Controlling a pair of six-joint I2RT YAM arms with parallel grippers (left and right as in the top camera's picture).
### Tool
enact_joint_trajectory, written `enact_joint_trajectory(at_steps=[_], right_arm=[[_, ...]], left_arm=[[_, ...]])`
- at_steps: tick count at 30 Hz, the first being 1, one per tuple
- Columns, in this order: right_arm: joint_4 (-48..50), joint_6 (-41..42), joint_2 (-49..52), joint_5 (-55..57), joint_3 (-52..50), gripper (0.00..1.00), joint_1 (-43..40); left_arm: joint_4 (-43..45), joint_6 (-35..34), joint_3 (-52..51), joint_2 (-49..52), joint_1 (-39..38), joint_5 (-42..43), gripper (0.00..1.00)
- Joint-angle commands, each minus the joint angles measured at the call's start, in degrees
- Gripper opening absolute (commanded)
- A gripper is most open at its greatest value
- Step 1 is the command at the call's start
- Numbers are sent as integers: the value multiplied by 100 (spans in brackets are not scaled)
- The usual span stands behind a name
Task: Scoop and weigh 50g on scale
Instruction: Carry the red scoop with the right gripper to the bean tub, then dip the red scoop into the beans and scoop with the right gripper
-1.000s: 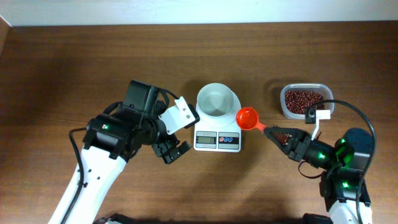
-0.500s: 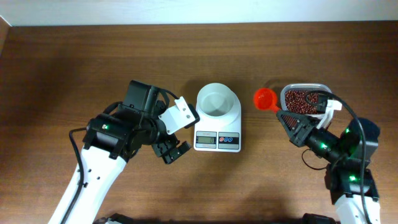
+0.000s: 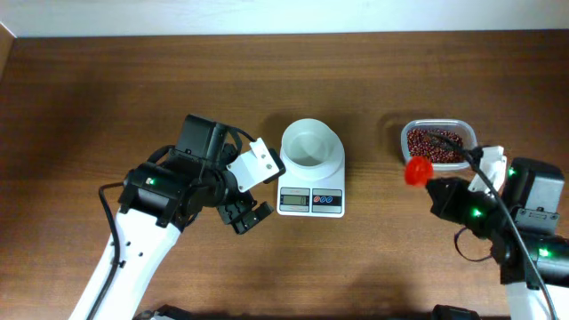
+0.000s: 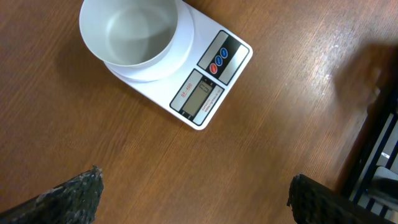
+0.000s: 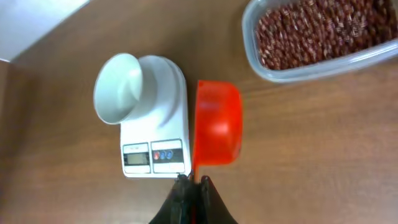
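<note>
The right gripper (image 5: 191,186) is nearest the robot, its jaws pressed together on the handle of the red scoop (image 5: 216,132). The scoop hangs over bare table (image 3: 373,80) between the scale and the tub; its contents cannot be determined from any view. The left gripper (image 3: 248,215) hovers just left of the scale with its jaws fully apart and nothing between them. The scale (image 3: 311,202) lies flat at the table's centre, display and buttons facing the robot; the reading is 0. An empty white bowl (image 4: 127,34) sits on its weighing platform at the far end. The tub of red beans (image 5: 311,67) stands further right, well apart from the scale. The scale is judged light, rigid and smooth-sided, so it is likely to slide under a sideways push. If it needs steadying, grip the long edges of the body, clear of platform and buttons.
</note>
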Motion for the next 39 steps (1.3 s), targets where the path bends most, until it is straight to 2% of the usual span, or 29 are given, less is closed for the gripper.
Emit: enact_joint_trajectory(at_steps=[1,5,8,11,16,20,29,35,39], right_arm=[[-216,90,184,98,116,4,26],[-317,11,570,107,450,4,26],[-470,-516,949,203,831,4,26],[-525,-535,1220,1010,1147,4,26],[146,-883,1521,1932,1167,4,26],[492,-1290,2210,1967,1167,4,26],[1145,-1526,3379,2686,1167,4,26],[1139,-1521,3733,2505,1165,4,26],[1078,-1521,3965,1644,1165,4,26]], left_arm=[[11,-17,48,-98,11,61,99],[11,-17,48,-98,11,61,99],[11,-17,48,-98,11,61,99],[11,-17,48,-98,11,61,99],[11,-17,48,-98,11,61,99],[11,-17,48,-98,11,61,99],[11,-17,48,-98,11,61,99],[11,-17,48,-98,11,63,99],[11,-17,48,-98,11,61,99]])
